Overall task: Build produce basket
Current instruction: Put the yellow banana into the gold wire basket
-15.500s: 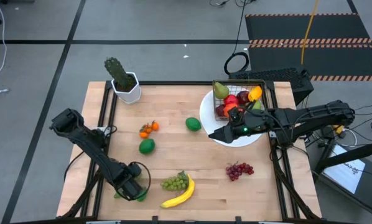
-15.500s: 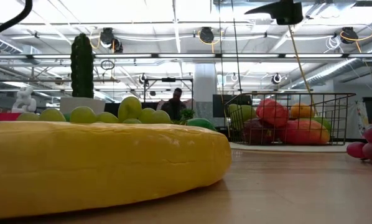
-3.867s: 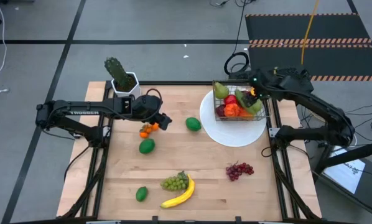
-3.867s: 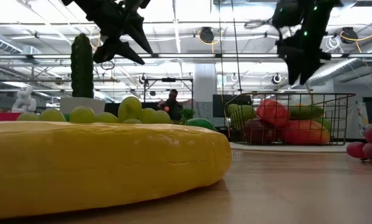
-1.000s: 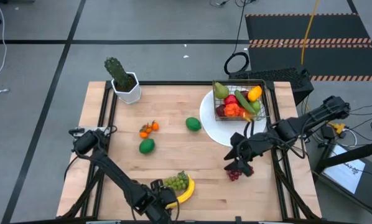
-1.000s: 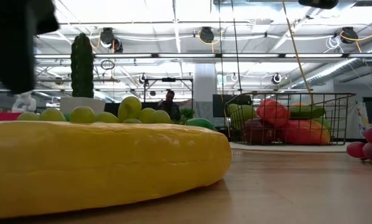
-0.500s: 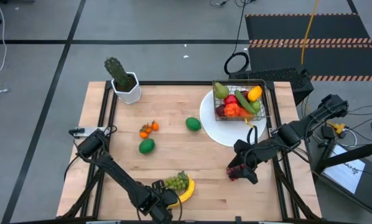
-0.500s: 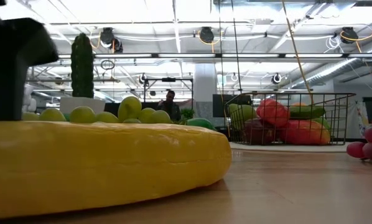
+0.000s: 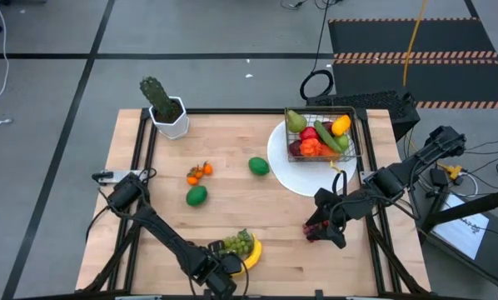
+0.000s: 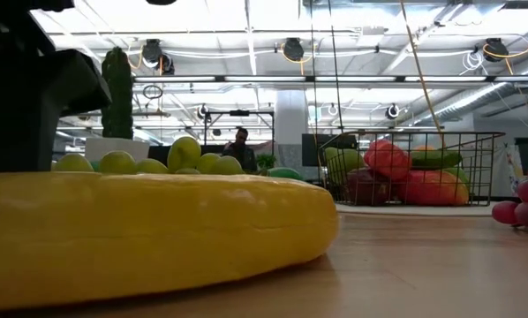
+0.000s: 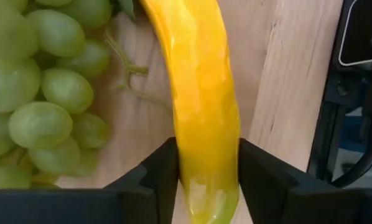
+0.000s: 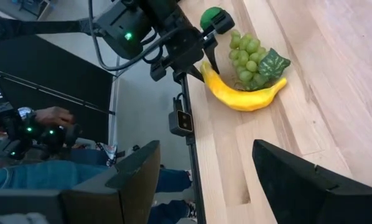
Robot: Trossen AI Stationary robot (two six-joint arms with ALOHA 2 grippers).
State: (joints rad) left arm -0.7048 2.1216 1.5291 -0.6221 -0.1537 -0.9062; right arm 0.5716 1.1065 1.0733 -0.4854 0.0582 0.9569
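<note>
while left jaws point(image 11: 206, 177) clasp banana point(image 11: 201, 93) (grapes point(image 11: 37, 93) beside), right jaws point(image 12: 204, 186) gape.

Glossy smooth plastic banana point(image 11: 201, 118), pale grained wooden table point(image 9: 266, 208), wire-mesh basket point(image 9: 350, 125)

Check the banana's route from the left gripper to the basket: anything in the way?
Left gripper is shut on the banana at the table's near edge. Green grapes lie right against the banana on the basket side. Farther along, the right gripper hovers at the purple grapes, short of the basket.
</note>
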